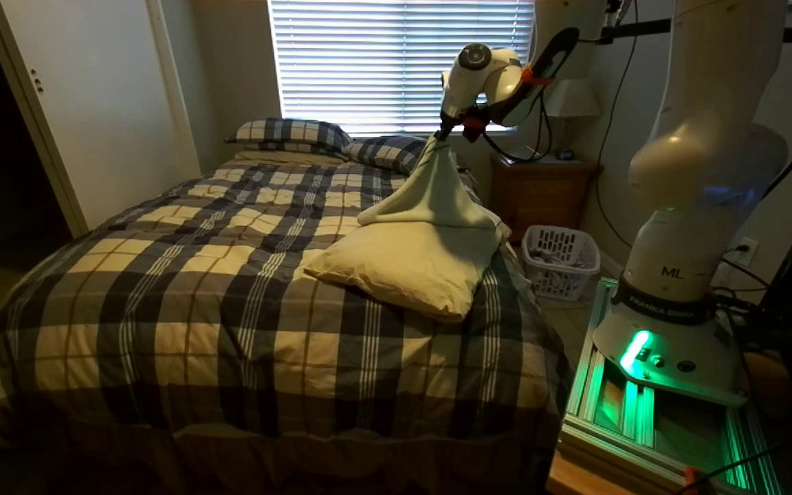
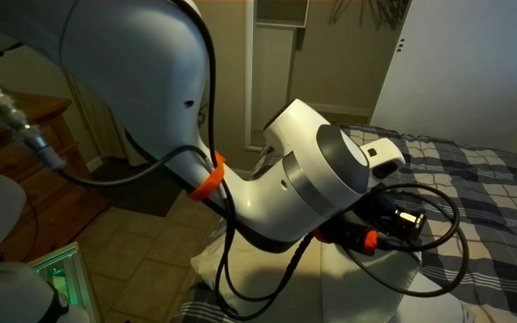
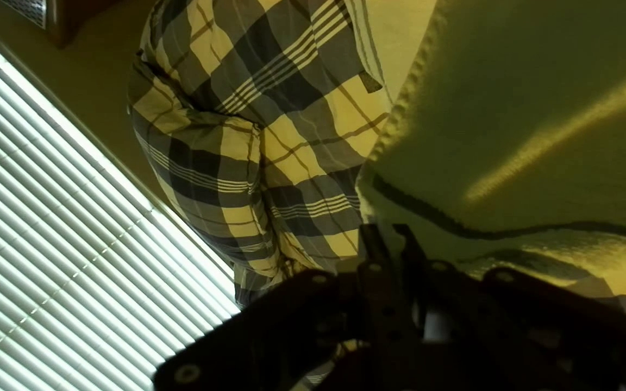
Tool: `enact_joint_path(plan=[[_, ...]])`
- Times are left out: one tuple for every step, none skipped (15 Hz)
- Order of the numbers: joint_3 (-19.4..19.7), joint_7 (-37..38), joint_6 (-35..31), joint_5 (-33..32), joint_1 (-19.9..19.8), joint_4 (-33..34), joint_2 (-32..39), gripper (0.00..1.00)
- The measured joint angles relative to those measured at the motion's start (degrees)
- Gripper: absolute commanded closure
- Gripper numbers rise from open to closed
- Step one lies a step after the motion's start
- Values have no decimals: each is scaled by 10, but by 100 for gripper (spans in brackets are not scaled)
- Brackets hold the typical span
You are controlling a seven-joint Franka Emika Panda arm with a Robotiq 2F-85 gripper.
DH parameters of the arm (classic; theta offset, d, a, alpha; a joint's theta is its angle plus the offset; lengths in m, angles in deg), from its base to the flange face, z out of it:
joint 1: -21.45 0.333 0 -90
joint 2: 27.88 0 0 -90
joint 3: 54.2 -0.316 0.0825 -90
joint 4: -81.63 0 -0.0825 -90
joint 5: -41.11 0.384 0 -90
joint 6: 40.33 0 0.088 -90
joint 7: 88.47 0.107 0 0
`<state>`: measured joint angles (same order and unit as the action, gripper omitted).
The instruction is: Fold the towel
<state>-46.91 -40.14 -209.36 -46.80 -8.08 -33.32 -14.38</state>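
Below my pincer I see a bed under a plaid bedspread, with a cream pillow lying on it, also lower than my pincer, and plaid pillows at the head end, beyond the pincer in an exterior view.

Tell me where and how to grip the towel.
Take the towel by its raised peak, probably best from above: there it narrows to a tip, which the pincer holds, while its lower part spreads over the cream pillow, likely harder to pinch.

In an exterior view: pale green-cream towel right of centre, cream pillow below, dark-and-beige plaid bedspread left.
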Motion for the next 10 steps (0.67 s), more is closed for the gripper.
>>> enact_joint_path(plan=[[0, 0, 1, 0, 0, 0, 0, 98], [0, -1, 2, 0, 0, 1, 0, 98], [2, -3, 3, 0, -1, 4, 1, 98], [3, -5, 3, 0, -2, 9, 2, 98], [4, -9, 3, 0, -3, 15, 4, 98], [5, -14, 3, 0, -5, 24, 8, 98], [6, -18, 3, 0, -8, 34, 14, 98], [7, -22, 3, 0, -10, 46, 21, 98], [8, -27, 2, 0, -12, 60, 29, 98], [9, -31, 0, 0, -15, 75, 40, 98]])
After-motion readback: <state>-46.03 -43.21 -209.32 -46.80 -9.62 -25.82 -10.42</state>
